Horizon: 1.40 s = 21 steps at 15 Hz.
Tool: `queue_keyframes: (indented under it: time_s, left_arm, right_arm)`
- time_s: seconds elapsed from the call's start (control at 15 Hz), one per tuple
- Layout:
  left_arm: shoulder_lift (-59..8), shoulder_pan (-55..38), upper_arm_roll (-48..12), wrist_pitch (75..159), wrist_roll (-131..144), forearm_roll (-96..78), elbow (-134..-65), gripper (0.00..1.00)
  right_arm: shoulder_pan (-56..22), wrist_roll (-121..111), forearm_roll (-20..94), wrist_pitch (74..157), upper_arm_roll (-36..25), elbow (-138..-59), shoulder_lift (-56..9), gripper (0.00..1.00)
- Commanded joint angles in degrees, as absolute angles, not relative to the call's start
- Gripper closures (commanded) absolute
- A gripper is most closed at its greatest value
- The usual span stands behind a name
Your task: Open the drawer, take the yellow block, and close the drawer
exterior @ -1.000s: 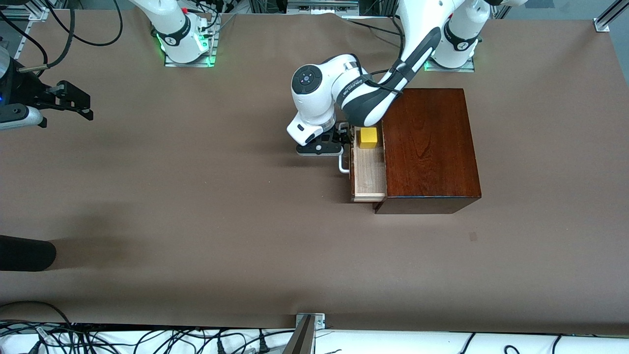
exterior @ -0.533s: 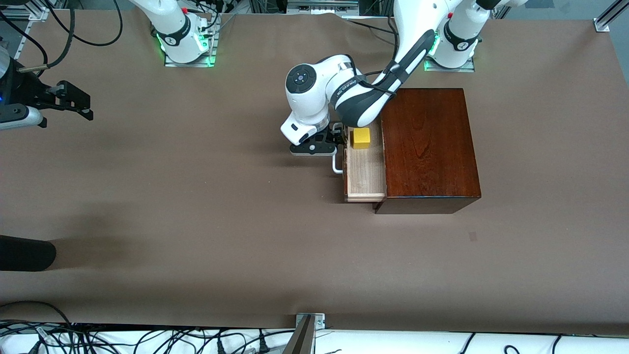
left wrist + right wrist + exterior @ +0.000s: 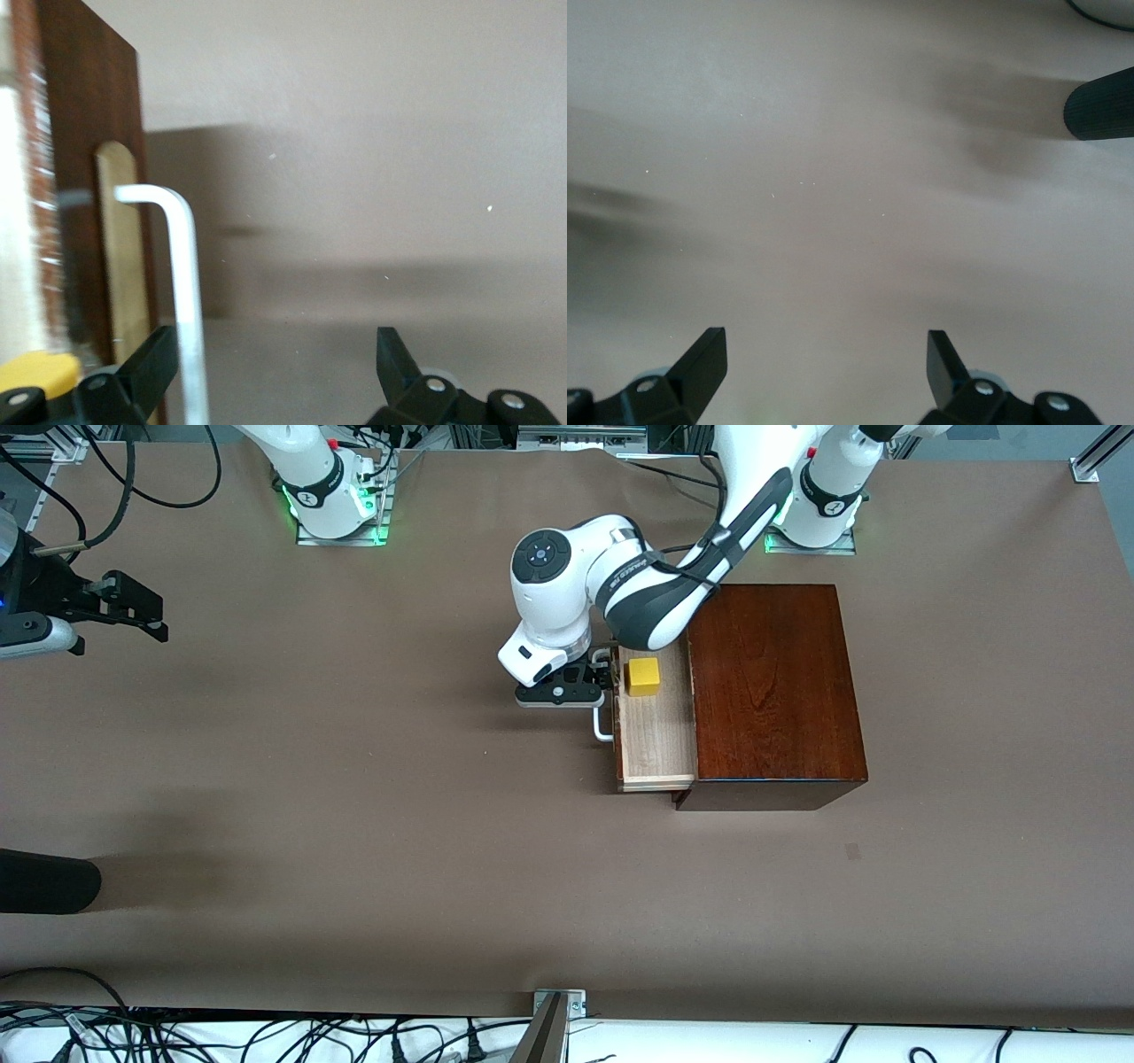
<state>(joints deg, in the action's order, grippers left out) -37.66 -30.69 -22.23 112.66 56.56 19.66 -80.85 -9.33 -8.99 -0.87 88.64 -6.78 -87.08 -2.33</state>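
Note:
The drawer is pulled partly out of the dark-brown wooden box, toward the right arm's end of the table. The yellow block sits in the tray close behind the drawer front. My left gripper is open at the white bar handle. In the left wrist view the handle stands between the spread fingers, close against one fingertip, and the drawer front and a corner of the block show beside it. My right gripper waits open and empty over bare table.
A dark cylindrical object lies at the right arm's end of the table, near the front camera; it also shows in the right wrist view. Cables run along the table's front edge.
The drawer has slid farther out of the box toward the right arm's end, with my left gripper at its handle. The yellow block rode along with it. The right arm has not moved.

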Motion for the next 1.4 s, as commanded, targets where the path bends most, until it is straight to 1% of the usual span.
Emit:
queue_keyframes:
  time_s: [0.0, 0.2, 0.53, 0.6, 0.8, 0.87, 0.93, 1.0, 1.07, 1.27, 1.33]
  left_arm:
    - [-32.4, -28.7, -22.7, 105.1, 51.5, 18.1, -80.6, 0.0]
    - [-27.9, -23.8, -22.7, 99.9, 42.8, 15.8, -80.4, 0.0]
    - [-20.4, -11.0, -22.9, 92.0, 27.7, 12.5, -80.3, 0.0]
    - [-19.2, -7.5, -22.8, 89.8, 23.9, 11.8, -80.2, 0.0]
    - [-18.4, 0.7, -22.6, 85.0, 16.5, 9.2, -75.3, 0.0]
    - [-18.5, 3.4, -22.4, 83.9, 14.2, 7.6, -74.0, 0.0]
    - [-17.9, 4.5, -21.6, 84.0, 11.8, 5.9, -74.4, 0.0]
    - [-15.8, 4.5, -18.9, 84.4, 9.7, 5.4, -75.7, 0.0]
    - [-13.1, 4.0, -15.3, 85.4, 8.1, 4.1, -78.7, 0.0]
    - [-4.6, 0.1, -3.8, 93.1, 2.5, -0.8, -89.4, 0.0]
    - [-3.2, -1.9, -1.3, 94.4, 2.6, -0.8, -91.2, 0.0]
  right_arm:
    - [-8.8, -8.3, -0.6, 88.2, -6.3, -86.6, -2.4, 0.0]
    - [-8.9, -8.6, -0.6, 88.2, -6.2, -86.6, -2.4, 0.0]
    - [-9.1, -9.2, -0.5, 89.6, -5.6, -86.6, -3.3, 0.0]
    - [-9.1, -9.3, 0.8, 91.5, -5.6, -86.6, -3.6, 0.0]
    - [-9.1, -9.3, 8.1, 93.3, -5.2, -86.5, -4.0, 0.0]
    - [-9.1, -9.4, 11.5, 93.8, -4.8, -86.6, -4.2, 0.0]
    - [-9.4, -9.5, 12.7, 93.8, -4.1, -86.5, -4.9, 0.0]
    - [-10.2, -9.5, 12.8, 93.9, -3.2, -86.5, -5.4, 0.0]
    - [-11.3, -9.5, 12.8, 93.8, -2.6, -86.6, -5.7, 0.0]
    - [-16.5, -11.1, 12.4, 93.1, -2.6, -86.6, -5.9, 0.0]
    - [-18.1, -11.9, 12.3, 93.0, -2.6, -86.6, -5.8, 0.0]
